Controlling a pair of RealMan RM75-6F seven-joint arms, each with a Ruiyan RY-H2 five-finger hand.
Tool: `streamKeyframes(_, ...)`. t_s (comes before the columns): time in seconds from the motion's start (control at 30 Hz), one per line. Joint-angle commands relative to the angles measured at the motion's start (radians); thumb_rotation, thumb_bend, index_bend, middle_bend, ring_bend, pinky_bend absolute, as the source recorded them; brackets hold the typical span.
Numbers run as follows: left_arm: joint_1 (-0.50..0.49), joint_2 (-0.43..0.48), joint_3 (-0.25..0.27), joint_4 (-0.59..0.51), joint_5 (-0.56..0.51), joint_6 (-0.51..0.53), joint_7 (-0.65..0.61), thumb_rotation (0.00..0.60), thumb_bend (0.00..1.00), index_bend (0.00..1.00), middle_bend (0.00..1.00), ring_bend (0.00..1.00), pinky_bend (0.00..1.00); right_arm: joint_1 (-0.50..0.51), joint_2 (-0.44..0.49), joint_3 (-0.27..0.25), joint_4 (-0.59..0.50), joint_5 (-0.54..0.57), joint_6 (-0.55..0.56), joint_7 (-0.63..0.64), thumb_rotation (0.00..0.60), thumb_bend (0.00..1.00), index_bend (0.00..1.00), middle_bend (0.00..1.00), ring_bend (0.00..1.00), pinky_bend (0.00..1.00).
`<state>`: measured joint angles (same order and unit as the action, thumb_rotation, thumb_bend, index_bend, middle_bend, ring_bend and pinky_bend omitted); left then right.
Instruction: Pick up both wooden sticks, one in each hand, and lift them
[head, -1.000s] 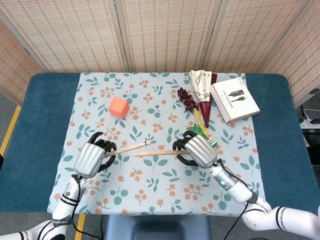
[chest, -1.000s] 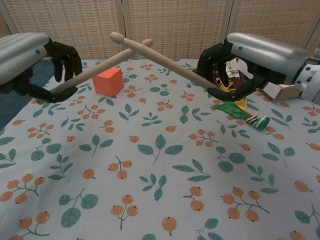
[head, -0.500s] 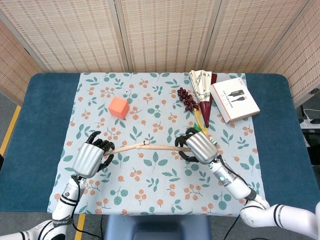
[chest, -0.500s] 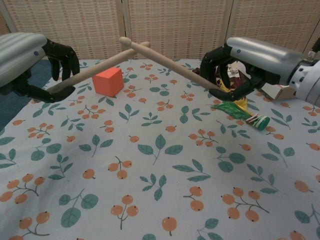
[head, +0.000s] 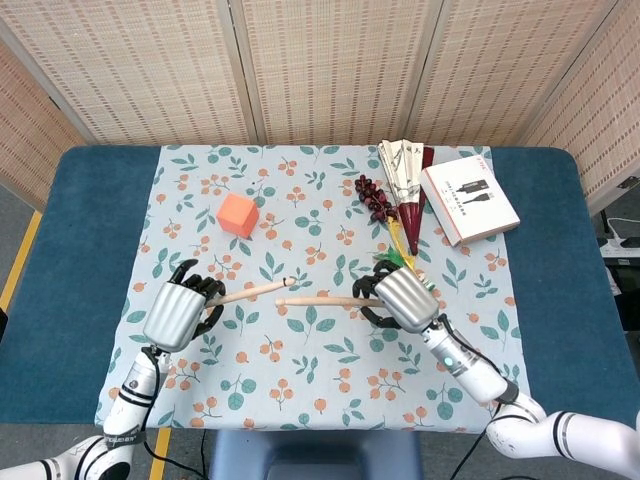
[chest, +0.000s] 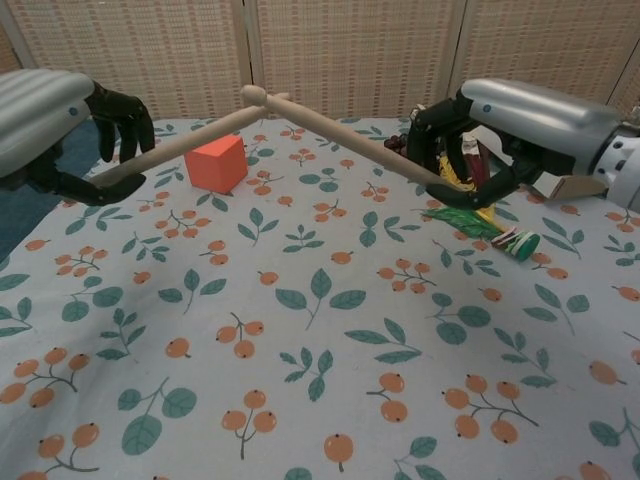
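Wooden sticks held aloft above the near middle of the tablecloth (head: 330, 190). Left hand (head: 178, 312) grasps left stick (head: 250, 293); right hand (head: 398, 299) grasps right stick (head: 325, 301). Each long axis runs inward from its hand, and the tips cross between the hands in the chest view.

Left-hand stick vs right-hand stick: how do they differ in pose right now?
The wooden stick in the left hand rises toward the right in the chest view; the wooden stick in the right hand rises toward the left. In the head view the left-hand stick tilts slightly, while the right-hand one lies nearly level. The left hand holds its stick's left end, the right hand its stick's right end. Both are off the cloth, their tips close together.
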<state>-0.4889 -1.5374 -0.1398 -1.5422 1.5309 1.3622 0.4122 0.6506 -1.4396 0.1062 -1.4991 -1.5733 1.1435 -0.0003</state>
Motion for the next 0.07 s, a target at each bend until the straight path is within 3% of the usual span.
streamKeyframes(0.03, -0.003, -0.002, -0.004, 0.027, -0.010, -0.007, -0.008, 0.600, 0.54, 0.85, 0.86, 0.53, 0.24, -0.011, 0.013, -0.017, 0.007, -0.018, 0.014, -0.007, 0.600, 0.59, 1.00, 0.89, 0.59, 0.32)
streamKeyframes(0.07, -0.004, -0.004, -0.005, 0.049, -0.018, -0.016, -0.012, 0.600, 0.54, 0.85, 0.86, 0.54, 0.24, -0.018, 0.018, -0.027, 0.020, -0.025, 0.021, -0.020, 0.600, 0.59, 1.00, 0.89, 0.59, 0.32)
